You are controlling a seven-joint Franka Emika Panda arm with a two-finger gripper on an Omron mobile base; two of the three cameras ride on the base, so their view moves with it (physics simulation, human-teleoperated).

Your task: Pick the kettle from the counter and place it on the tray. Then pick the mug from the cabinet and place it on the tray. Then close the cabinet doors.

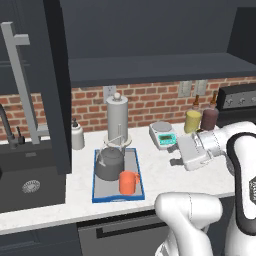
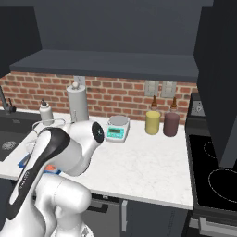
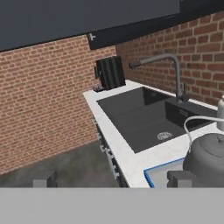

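now the gripper (image 1: 176, 159) hangs level, right of the tray (image 1: 139, 172), empty.

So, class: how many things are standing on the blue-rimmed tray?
2: the kettle at the tray's back left, and the mug at its front right. Nothing else shows on it.

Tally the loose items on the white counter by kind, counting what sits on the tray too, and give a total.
Kettle: 1
Mug: 1
Tray: 1
Paper-towel roll: 1
Soap dispenser: 1
Kitchen scale: 1
Jars, one yellow and one dark red: 2
Total: 8
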